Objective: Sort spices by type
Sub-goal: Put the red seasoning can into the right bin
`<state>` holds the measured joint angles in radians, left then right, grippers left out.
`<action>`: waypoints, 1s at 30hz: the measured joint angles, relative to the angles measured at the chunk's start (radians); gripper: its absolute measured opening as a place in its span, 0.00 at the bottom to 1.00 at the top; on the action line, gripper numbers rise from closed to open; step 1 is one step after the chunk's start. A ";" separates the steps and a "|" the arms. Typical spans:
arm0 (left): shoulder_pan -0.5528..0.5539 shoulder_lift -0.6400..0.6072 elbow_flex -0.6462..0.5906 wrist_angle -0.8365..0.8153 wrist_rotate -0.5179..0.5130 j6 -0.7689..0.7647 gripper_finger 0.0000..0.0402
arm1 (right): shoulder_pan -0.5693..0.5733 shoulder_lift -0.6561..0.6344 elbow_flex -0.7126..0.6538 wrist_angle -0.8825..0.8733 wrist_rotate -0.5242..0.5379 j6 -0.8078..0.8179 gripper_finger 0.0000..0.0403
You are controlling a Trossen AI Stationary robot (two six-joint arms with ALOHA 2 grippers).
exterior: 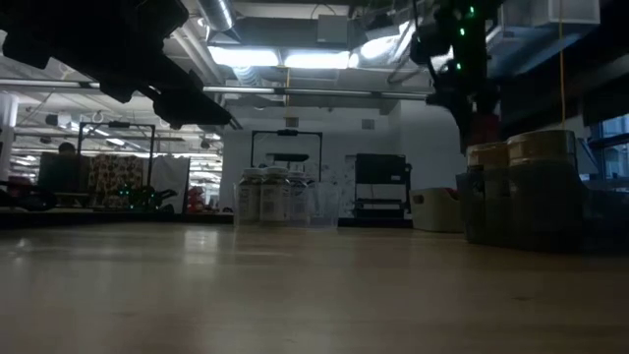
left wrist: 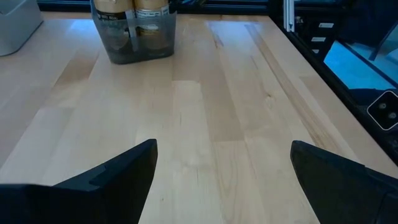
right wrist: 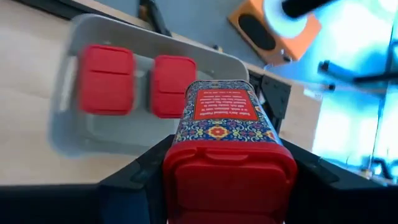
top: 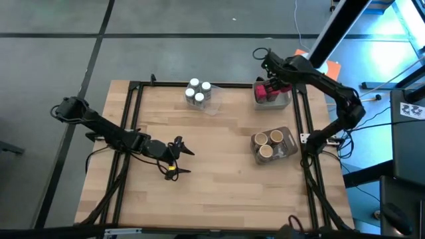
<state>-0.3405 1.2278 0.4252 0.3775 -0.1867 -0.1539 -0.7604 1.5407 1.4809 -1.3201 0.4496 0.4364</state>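
- Red-lidded packet (right wrist: 229,143): gripped in the right tool (right wrist: 230,180), held above the grey tray (right wrist: 68,134) at the surface's far right corner.
- Tray held two red packets (right wrist: 106,79); an open slot lay beside them.
- Advice: lower upright into that slot, then release.
- Left tool (left wrist: 224,180): open, empty, over bare surface (left wrist: 205,106).

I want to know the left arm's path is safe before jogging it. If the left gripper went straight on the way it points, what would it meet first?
Probably bare table first; the left gripper is open and empty. Farther along that line stands the dark tray of tan-brown jars, though depth is hard to judge.
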 joint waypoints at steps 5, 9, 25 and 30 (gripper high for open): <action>0.000 0.000 0.000 0.000 0.000 0.008 0.87 | -0.084 0.000 -0.093 0.075 -0.054 -0.022 0.53; 0.001 0.000 0.000 0.000 0.000 0.009 0.87 | -0.123 0.000 -0.148 0.142 -0.078 -0.029 0.53; 0.001 0.000 0.000 0.000 0.000 0.009 0.87 | -0.205 0.000 -0.315 0.414 -0.136 -0.053 0.53; 0.001 0.000 0.000 0.000 0.000 0.010 0.87 | -0.205 0.000 -0.381 0.496 -0.148 -0.063 0.53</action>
<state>-0.3397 1.2278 0.4252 0.3775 -0.1867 -0.1443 -0.9653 1.5406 1.0997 -0.8241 0.3019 0.3732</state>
